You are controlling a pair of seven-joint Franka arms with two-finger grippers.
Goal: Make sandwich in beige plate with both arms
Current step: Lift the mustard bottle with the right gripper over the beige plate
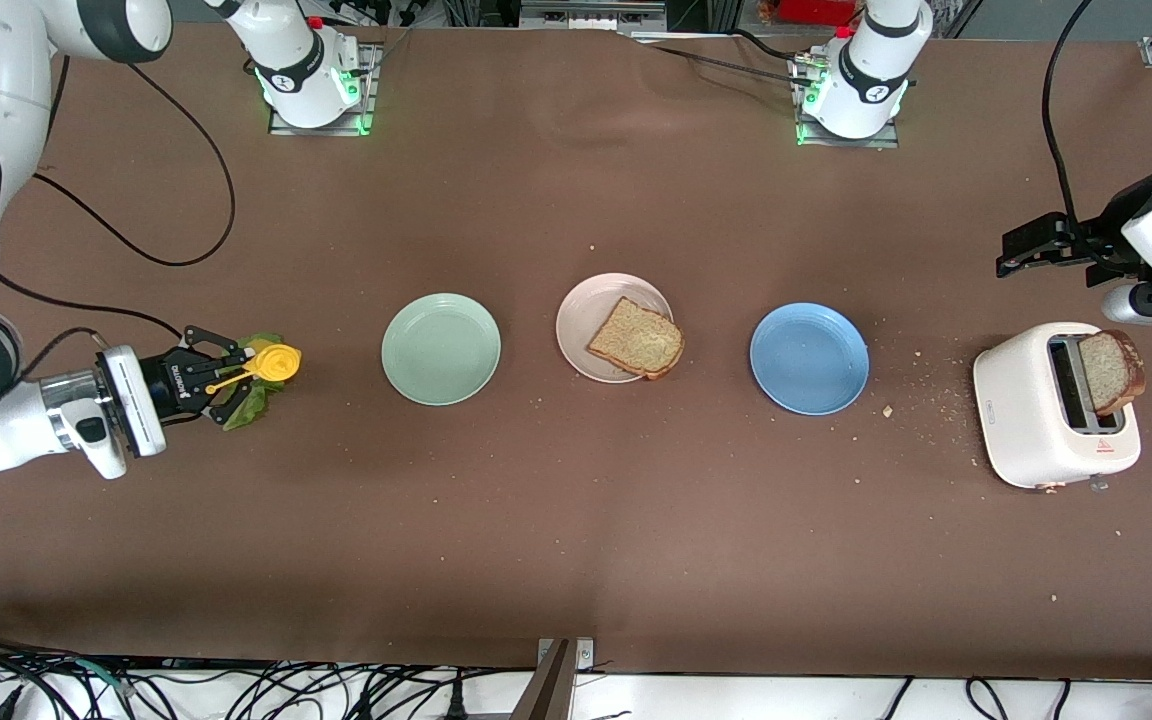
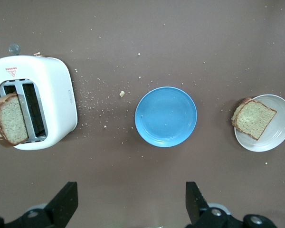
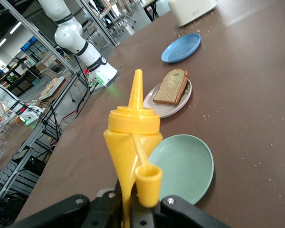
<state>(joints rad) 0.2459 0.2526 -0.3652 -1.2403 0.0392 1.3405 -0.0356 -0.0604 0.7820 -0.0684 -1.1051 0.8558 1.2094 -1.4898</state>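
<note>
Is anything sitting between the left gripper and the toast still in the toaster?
Nothing visible does. The left gripper hangs open above the table beside the toaster, and the toast slice stands up out of its slot with bare air above it. The right gripper is shut on the yellow bottle at the right arm's end.

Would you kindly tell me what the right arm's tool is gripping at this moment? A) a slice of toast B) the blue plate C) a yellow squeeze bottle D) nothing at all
C: the right tool is shut on the yellow squeeze bottle, at the right arm's end of the table beside the mint-green plate.
</note>
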